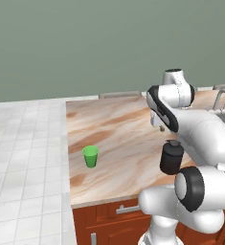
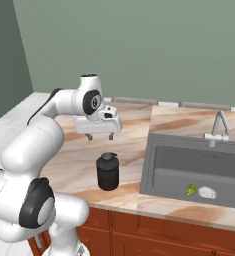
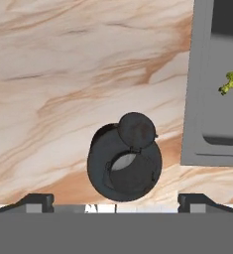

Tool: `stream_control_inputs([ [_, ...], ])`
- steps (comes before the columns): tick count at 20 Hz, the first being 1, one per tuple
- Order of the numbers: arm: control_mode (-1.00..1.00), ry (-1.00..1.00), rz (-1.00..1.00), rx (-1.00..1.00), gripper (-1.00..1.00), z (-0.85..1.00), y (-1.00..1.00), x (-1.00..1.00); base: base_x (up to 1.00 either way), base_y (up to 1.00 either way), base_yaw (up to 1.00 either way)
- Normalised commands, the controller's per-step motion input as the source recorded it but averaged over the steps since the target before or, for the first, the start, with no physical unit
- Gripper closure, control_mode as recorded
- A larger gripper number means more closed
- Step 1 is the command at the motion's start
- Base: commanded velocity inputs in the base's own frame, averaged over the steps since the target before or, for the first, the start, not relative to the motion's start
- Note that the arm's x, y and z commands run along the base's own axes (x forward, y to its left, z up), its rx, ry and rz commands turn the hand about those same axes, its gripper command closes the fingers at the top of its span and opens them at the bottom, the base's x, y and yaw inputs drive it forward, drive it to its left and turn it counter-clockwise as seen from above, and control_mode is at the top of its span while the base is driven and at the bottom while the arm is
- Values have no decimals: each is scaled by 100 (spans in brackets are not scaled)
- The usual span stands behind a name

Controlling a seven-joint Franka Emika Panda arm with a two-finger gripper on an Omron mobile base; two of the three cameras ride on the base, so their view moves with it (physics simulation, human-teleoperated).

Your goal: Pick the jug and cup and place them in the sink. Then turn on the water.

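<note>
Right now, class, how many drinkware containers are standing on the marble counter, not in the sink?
2. The dark jug stands near the counter's front edge, left of the sink. The green cup stands further left, apart from it. Others may be hidden behind the arm.

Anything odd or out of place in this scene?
Only a small yellow-green lump in the sink, beside the drain. The jug and cup stand upright on the counter, nothing spilled.

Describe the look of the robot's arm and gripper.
The arm is made of glossy white, rounded segments with black bands at the joints. The gripper has a flat, wide white body with two small dark fingers. No cables or markings are visible.
</note>
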Motion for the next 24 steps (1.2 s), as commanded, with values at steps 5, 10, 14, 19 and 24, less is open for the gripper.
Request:
stream_control_inputs([
  [5, -100, 0, -1, 0, -100, -2, -27, 0, 0, 0, 0],
  [10, -100, 12, 0, 3, -100, -1, -15, 0, 0, 0, 0],
  [14, -100, 13, 0, 10, -100, -9, -10, 0, 0, 0, 0],
  [19, -100, 11, 0, 11, -100, -4, -11, 0, 0, 0, 0],
  [24, -100, 4, 0, 5, -100, -2, -5, 0, 0, 0, 0],
])
